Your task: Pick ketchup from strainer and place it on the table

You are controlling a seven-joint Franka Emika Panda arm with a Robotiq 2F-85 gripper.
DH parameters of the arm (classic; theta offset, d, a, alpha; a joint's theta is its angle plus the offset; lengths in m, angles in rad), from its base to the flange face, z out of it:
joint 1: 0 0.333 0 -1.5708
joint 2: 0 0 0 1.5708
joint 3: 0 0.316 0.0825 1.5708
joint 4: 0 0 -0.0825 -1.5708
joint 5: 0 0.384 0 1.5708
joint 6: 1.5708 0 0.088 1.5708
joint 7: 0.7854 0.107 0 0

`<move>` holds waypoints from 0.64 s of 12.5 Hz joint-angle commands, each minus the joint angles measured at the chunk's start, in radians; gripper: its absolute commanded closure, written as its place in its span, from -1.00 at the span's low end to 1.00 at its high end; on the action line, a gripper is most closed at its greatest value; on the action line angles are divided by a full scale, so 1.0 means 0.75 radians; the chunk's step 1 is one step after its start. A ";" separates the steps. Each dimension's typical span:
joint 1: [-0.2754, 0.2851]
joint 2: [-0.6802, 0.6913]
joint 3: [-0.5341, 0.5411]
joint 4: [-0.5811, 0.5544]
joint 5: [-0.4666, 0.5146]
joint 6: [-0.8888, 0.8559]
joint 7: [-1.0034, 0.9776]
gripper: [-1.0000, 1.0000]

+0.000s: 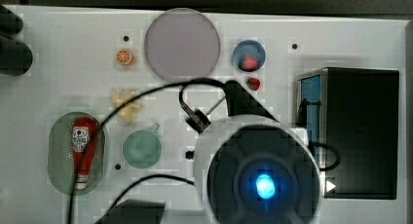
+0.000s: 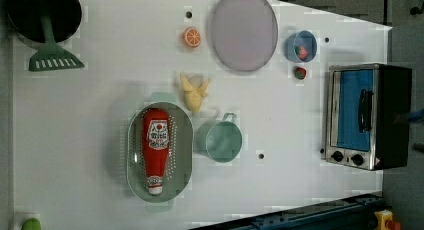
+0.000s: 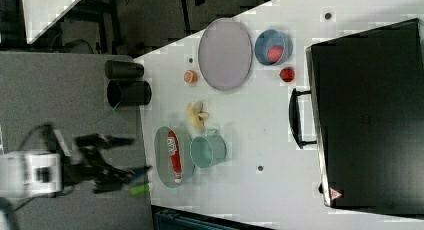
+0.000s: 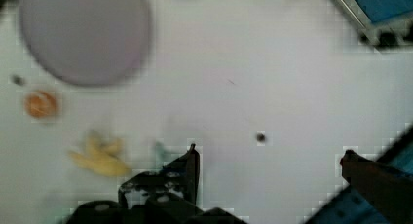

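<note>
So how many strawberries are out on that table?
2. One strawberry sits inside the small blue bowl beside the grey plate. The other strawberry lies on the table just outside that bowl, towards the toaster oven. Others could be hidden.

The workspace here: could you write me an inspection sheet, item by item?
Surface: white table with small dark holes.
Job's things: ketchup lies flat inside the strainer, not yet lifted.
Clutter: green cup beside the strainer; banana; orange slice; grey plate; blue bowl holding a strawberry, a second strawberry beside it; toaster oven; green spatula.
Gripper: gripper open, above bare table, holding nothing.
Cables: black cable crosses over the strainer in the top view.
Surroundings: dark floor beyond the table.
</note>
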 commanded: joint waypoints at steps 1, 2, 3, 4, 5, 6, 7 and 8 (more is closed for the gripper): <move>0.038 0.134 0.167 0.011 0.038 0.047 0.051 -1.00; 0.048 0.155 0.221 0.011 0.038 0.054 0.051 -1.00; 0.056 0.176 0.280 0.011 0.038 0.060 0.052 -1.00; 0.063 0.198 0.343 0.011 0.038 0.080 0.053 -1.00; 0.068 0.221 0.408 0.011 0.037 0.115 0.057 -1.00; 0.069 0.244 0.474 0.011 0.037 0.164 0.068 -1.00; 0.070 0.269 0.536 0.009 0.036 0.215 0.094 -1.00; 0.071 0.294 0.596 0.002 0.036 0.262 0.122 -1.00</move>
